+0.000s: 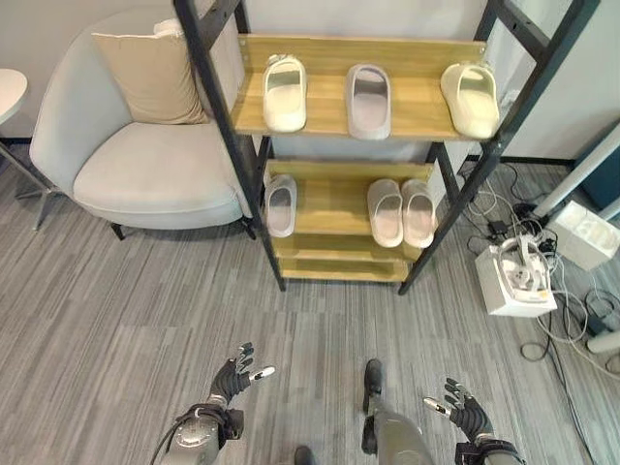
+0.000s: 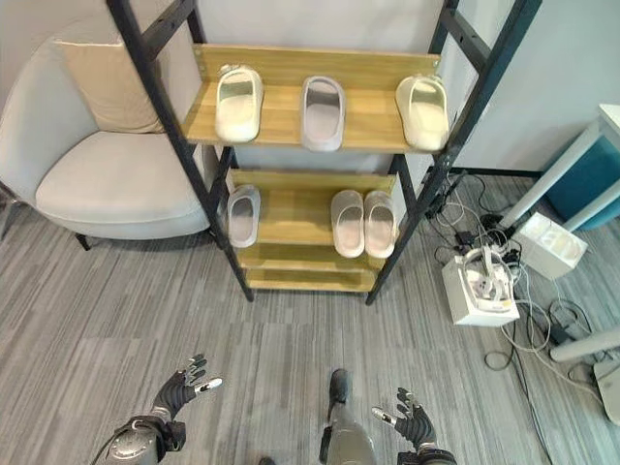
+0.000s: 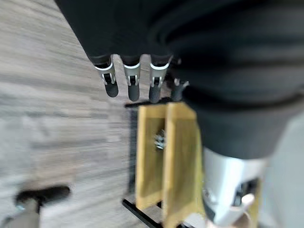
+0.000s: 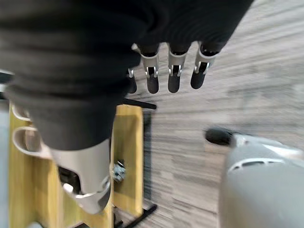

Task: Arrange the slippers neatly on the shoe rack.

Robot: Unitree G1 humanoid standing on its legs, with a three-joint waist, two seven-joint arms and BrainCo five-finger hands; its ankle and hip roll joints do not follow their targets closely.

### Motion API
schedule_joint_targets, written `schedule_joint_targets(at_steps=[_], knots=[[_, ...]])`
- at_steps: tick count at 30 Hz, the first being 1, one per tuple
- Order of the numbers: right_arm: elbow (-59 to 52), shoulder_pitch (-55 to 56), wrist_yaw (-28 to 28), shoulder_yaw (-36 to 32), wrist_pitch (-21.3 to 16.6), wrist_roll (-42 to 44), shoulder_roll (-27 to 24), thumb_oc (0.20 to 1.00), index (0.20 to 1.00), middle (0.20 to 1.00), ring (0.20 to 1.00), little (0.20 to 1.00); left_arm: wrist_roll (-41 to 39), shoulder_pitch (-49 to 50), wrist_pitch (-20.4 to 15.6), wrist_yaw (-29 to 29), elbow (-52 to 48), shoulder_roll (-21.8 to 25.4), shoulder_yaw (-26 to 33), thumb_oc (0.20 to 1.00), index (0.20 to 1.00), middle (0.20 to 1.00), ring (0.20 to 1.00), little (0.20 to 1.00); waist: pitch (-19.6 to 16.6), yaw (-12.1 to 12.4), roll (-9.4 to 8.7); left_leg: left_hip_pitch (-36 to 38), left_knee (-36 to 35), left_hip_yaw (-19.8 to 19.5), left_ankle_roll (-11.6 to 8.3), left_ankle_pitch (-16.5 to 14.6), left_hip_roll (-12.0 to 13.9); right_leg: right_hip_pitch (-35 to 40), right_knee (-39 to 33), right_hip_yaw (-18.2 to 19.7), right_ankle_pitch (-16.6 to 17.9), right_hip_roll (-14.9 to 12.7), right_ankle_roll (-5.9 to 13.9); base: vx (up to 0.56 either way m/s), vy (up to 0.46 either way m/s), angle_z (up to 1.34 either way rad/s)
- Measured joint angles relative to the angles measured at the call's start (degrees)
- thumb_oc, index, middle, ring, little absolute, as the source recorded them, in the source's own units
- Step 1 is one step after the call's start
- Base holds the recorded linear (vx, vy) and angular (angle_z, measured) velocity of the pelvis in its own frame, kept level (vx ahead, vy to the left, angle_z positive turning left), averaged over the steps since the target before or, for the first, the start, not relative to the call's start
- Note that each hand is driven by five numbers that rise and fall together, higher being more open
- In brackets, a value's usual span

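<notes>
Both hands (image 1: 235, 373) (image 1: 463, 410) empty; slippers (image 1: 285, 93) on rack (image 1: 334, 199).

Open floor (image 1: 194, 320) is lying before the shoe rack (image 1: 334, 194). Black slanted frame posts (image 1: 228, 136) are flanking its shelves; an armchair (image 1: 136, 145) is crowding its left, a cable-strewn white box (image 1: 513, 281) its right.
</notes>
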Motion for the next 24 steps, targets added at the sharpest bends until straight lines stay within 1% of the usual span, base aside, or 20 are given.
schedule_joint_targets(at_steps=[1,2,3,4,5,6,7,8,9,10,11,12,14,16,17,19,20,21,23,24], knots=[[-0.6,-0.1,0.0,0.0,-0.2,0.0,-0.7,1.000,1.000,1.000,1.000,1.000,0.0,0.7,0.0,-0.1,-0.1,-0.5,0.0,1.000,1.000,1.000,1.000,1.000,-1.2,0.5,0.21,-1.1,3.9,0.1,-0.23,0.2,1.2,1.4,-1.0,0.0,-0.6,1.8,-2.16,0.30,-0.341,-0.29],[-0.6,-0.6,0.1,0.1,-0.7,0.1,-1.3,1.000,1.000,1.000,1.000,1.000,0.0,1.1,0.0,-0.2,0.0,-0.8,0.1,1.000,1.000,1.000,1.000,1.000,-1.7,0.5,0.70,-2.3,8.2,-0.7,-0.75,-0.1,2.6,2.6,-1.4,-0.2,-2.6,2.9,-2.17,0.24,-0.283,-0.43],[-1.3,-0.9,0.1,0.1,-0.6,0.1,-2.7,1.000,1.000,1.000,1.000,1.000,-0.2,1.3,0.0,-0.3,-0.2,-1.2,0.1,1.000,1.000,1.000,1.000,1.000,-2.0,1.0,1.01,-9.5,25.3,-4.5,-1.01,0.2,4.4,4.9,-1.5,1.3,-4.1,5.2,-5.27,0.15,-0.189,-0.49],[-1.9,-1.1,0.2,0.1,-0.6,0.1,-3.3,1.000,1.000,1.000,1.000,1.000,-0.2,1.1,0.0,-0.3,-0.2,-1.3,0.1,1.000,1.000,1.000,1.000,1.000,-2.0,1.9,0.87,-12.8,31.6,-7.1,-1.42,0.2,4.4,5.4,-1.4,1.8,-4.6,6.0,-6.08,0.15,-0.146,-0.50],[-1.8,-1.7,0.1,0.1,-0.6,0.2,-3.5,1.000,1.000,1.000,1.000,1.000,-0.2,0.5,0.0,-0.3,-0.1,-1.1,0.1,1.000,1.000,1.000,1.000,1.000,-1.9,2.1,0.61,-15.9,35.1,-9.2,-2.07,-0.3,3.8,6.1,-1.6,2.0,-4.9,6.4,-6.48,0.10,-0.052,-0.42],[-1.8,-2.0,0.0,0.1,-0.6,0.5,-3.7,1.000,1.000,1.000,1.000,1.000,-0.3,-0.2,0.0,-0.2,0.1,-1.1,0.2,1.000,1.000,1.000,1.000,1.000,-1.6,2.0,0.14,-18.3,35.2,-9.8,-2.48,-0.6,3.5,6.6,-1.5,2.1,-4.9,6.6,-6.48,0.19,-0.064,-0.19],[-1.7,-2.2,0.0,0.1,-0.5,0.6,-3.7,1.000,1.000,1.000,1.000,1.000,-0.3,-0.4,0.0,-0.2,0.1,-1.1,0.2,1.000,1.000,1.000,1.000,1.000,-1.4,2.1,-0.24,-20.4,33.8,-9.8,-2.40,-0.7,3.2,7.4,-1.7,2.4,-5.5,6.6,-6.48,0.20,-0.034,-0.04],[-1.7,-2.3,-0.1,0.1,-0.5,1.0,-3.7,1.000,1.000,1.000,1.000,1.000,-0.3,-1.0,0.0,-0.2,0.0,-1.1,0.2,1.000,1.000,1.000,1.000,1.000,-0.9,2.0,-1.28,-21.6,30.2,-9.0,-2.13,-0.9,2.6,9.0,-2.6,3.0,-6.8,6.0,-6.09,0.21,0.017,0.09],[-1.0,-2.2,-0.3,0.0,-0.5,1.2,-3.7,1.000,1.000,1.000,1.000,1.000,-0.3,-1.9,0.0,-0.1,0.1,-1.3,0.1,1.000,1.000,1.000,1.000,1.000,-0.1,2.1,-2.23,-23.5,17.7,-6.8,-2.04,-0.4,2.5,11.8,-4.9,3.1,-7.5,6.0,-5.38,0.19,0.056,0.04],[-0.1,-2.6,-0.3,0.0,-0.5,1.2,-3.6,1.000,1.000,1.000,1.000,1.000,-0.3,-2.0,0.0,-0.1,0.1,-1.4,0.0,1.000,1.000,1.000,1.000,1.000,0.1,2.2,-2.38,-24.0,11.1,-6.0,-1.91,0.5,2.5,12.3,-4.9,3.3,-8.3,6.2,-4.27,0.18,0.068,-0.01],[0.1,-2.7,-0.3,0.0,-0.5,1.3,-3.6,1.000,1.000,1.000,1.000,1.000,-0.3,-2.1,0.0,-0.1,0.2,-1.4,0.1,1.000,1.000,1.000,1.000,1.000,0.1,2.2,-2.36,-23.9,9.2,-6.0,-1.72,1.3,2.5,12.4,-4.9,3.0,-8.2,6.3,-4.40,0.17,0.061,-0.36],[1.0,-3.3,-0.7,0.2,-0.5,1.7,-3.6,1.000,1.000,1.000,1.000,1.000,-0.3,-2.2,0.0,0.0,0.5,-1.3,0.1,1.000,1.000,1.000,1.000,1.000,0.6,3.5,-1.43,-25.7,0.7,-5.7,-2.43,6.9,3.5,14.2,-4.9,3.1,-9.6,7.7,-4.10,0.16,0.056,-0.33],[1.1,-3.2,-1.4,0.1,-0.5,2.2,-3.6,1.000,1.000,1.000,1.000,1.000,-0.3,-2.6,0.0,0.2,1.2,-1.4,0.1,1.000,1.000,1.000,1.000,1.000,1.4,3.3,-0.18,-26.3,-5.8,-4.5,-2.46,11.5,4.4,16.3,-4.9,2.8,-10.6,9.2,-4.72,0.14,0.079,-0.22],[1.0,-3.3,-1.3,0.2,-0.4,2.2,-3.3,1.000,1.000,1.000,1.000,1.000,-0.3,-2.1,0.0,0.6,1.5,-1.2,0.4,1.000,1.000,1.000,1.000,1.000,1.2,3.9,-0.09,-26.4,-5.9,-3.8,-1.59,14.0,4.4,17.2,-4.9,2.8,-11.2,9.6,-4.29,0.21,0.130,-0.38],[0.5,-3.2,-1.3,0.0,-0.5,2.2,-3.3,1.000,1.000,1.000,1.000,1.000,-0.3,-2.0,0.1,0.6,1.5,-1.1,0.2,1.000,1.000,1.000,1.000,1.000,1.0,3.9,0.01,-25.1,-5.4,-2.8,-0.94,14.4,3.9,18.2,-4.9,3.0,-11.7,9.2,-4.01,0.28,0.173,-0.41],[0.2,-2.3,-1.3,0.0,-0.5,2.2,-3.2,1.000,1.000,1.000,1.000,1.000,-0.3,-1.9,0.1,0.8,1.6,-1.5,0.1,1.000,1.000,1.000,1.000,1.000,1.1,3.3,-0.59,-21.6,-4.9,-0.9,-0.19,14.9,2.7,20.3,-4.9,2.9,-13.1,8.3,-2.94,0.17,0.127,-0.07],[0.2,-1.9,-1.3,0.0,-0.5,2.2,-3.1,1.000,1.000,1.000,1.000,1.000,-0.2,-1.9,0.1,0.8,1.5,-1.7,0.1,1.000,1.000,1.000,1.000,1.000,0.8,2.8,-0.08,-19.3,-5.9,-0.6,0.02,15.0,2.2,21.2,-4.9,2.9,-13.4,8.1,-2.38,0.13,0.125,0.12],[0.2,-1.1,-1.3,0.0,-0.4,2.2,-3.2,1.000,1.000,1.000,1.000,1.000,-0.3,-1.8,0.1,0.8,1.4,-1.8,0.1,1.000,1.000,1.000,1.000,1.000,0.6,2.5,-0.21,-17.9,-6.3,0.0,0.22,14.8,1.9,21.7,-4.9,2.9,-13.8,8.0,-1.82,0.12,0.129,0.10],[0.5,-0.1,-1.3,0.0,-0.4,2.2,-2.9,1.000,1.000,1.000,1.000,1.000,-0.3,-1.9,0.0,0.8,1.3,-1.8,0.1,1.000,1.000,1.000,1.000,1.000,-0.5,1.7,1.04,-15.2,-8.7,0.1,2.57,15.4,1.4,22.2,-4.8,2.9,-14.6,8.1,-0.70,0.09,0.113,0.18],[0.6,0.2,-1.0,0.1,0.0,2.2,-2.1,1.000,1.000,1.000,1.000,1.000,-0.3,-2.4,0.0,0.9,1.0,-1.7,0.1,1.000,1.000,1.000,1.000,1.000,-0.3,1.7,0.77,-14.6,-8.9,-0.5,4.07,16.6,0.3,21.3,-2.0,2.8,-15.7,6.8,1.05,0.10,0.135,0.33]])
